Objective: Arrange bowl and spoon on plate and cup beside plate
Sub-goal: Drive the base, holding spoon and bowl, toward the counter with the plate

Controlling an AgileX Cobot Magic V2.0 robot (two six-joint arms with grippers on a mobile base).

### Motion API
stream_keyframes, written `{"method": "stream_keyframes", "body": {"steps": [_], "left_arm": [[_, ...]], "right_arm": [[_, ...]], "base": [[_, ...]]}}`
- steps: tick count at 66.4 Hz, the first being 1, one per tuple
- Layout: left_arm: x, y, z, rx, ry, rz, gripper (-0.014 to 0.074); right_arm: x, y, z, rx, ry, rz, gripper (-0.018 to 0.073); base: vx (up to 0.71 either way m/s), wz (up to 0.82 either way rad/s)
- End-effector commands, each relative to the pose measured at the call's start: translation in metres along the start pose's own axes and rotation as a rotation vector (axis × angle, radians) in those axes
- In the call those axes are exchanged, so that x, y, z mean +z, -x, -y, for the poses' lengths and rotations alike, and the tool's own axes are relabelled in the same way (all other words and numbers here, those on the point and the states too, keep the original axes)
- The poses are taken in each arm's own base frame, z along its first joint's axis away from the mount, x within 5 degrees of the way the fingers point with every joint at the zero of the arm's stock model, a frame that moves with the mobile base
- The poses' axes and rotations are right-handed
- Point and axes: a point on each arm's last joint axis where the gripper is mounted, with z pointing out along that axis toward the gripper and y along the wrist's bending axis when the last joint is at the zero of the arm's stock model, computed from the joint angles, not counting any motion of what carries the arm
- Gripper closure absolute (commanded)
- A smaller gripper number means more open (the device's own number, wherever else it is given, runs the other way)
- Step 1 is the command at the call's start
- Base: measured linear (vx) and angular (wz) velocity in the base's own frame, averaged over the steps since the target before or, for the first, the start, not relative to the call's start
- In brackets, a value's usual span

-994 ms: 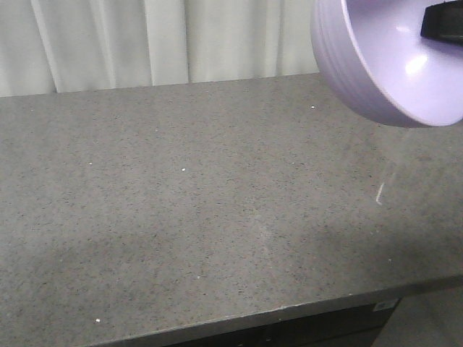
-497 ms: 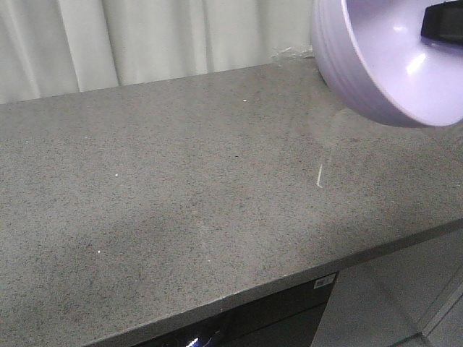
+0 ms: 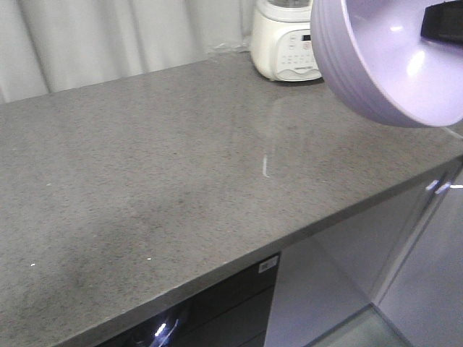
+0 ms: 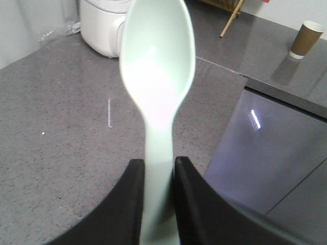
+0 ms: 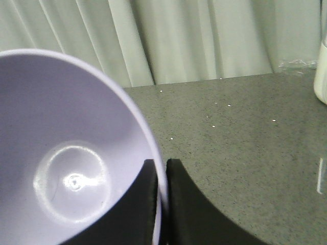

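The left fingers (image 4: 127, 204) are clamping the flat handle of the mint-green spoon (image 4: 158, 66). The spoon is standing upright in the left wrist view, its oval head pointing to 12 o'clock above the grey speckled worktop (image 4: 56, 153). The brown paper cup (image 4: 309, 38) is standing upright at 2 o'clock in that view, on a further stretch of worktop, well apart from the spoon. The right fingers (image 5: 186, 209) are pinching the rim of the lavender bowl (image 5: 66, 168), one finger inside and one outside. In the front view the bowl is hanging tilted at 1 o'clock, clear of the worktop. A white appliance (image 3: 283, 43) is sitting at 12 o'clock near the curtain (image 3: 108, 36).
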Motion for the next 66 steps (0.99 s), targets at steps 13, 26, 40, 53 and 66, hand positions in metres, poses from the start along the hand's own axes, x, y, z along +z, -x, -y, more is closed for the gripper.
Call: {"method": "stream_keyframes", "body": {"steps": [13, 26, 40, 53, 66], "left_arm": [[-0.0081, 0.0096, 0.0071, 0.0, -0.022, 0.092, 0.0603], [-0.0081, 0.0096, 0.0071, 0.0, -0.022, 0.092, 0.0603], [-0.0043, 0.0098, 0.007, 0.0, -0.032, 0.082, 0.0603], [0.0015, 0.0103, 0.0039, -0.011, -0.036, 0.068, 0.0603], [0.0005, 0.0103, 0.0045, -0.009, -0.037, 0.071, 0.0603]], "right_arm": [[-0.008, 0.0121, -0.0103, -0.015, 0.016, 0.089, 0.0565], [-0.008, 0.0121, -0.0103, -0.015, 0.016, 0.089, 0.0565], [-0.008, 0.0121, -0.0103, -0.015, 0.016, 0.089, 0.0565], [-0.008, 0.0121, -0.0103, -0.015, 0.016, 0.089, 0.0565], [-0.008, 0.0121, -0.0103, -0.015, 0.016, 0.089, 0.0565]], "base": [[-0.03, -0.36], [-0.04, -0.38], [-0.05, -0.4], [-0.05, -0.45], [-0.06, -0.44]]}}
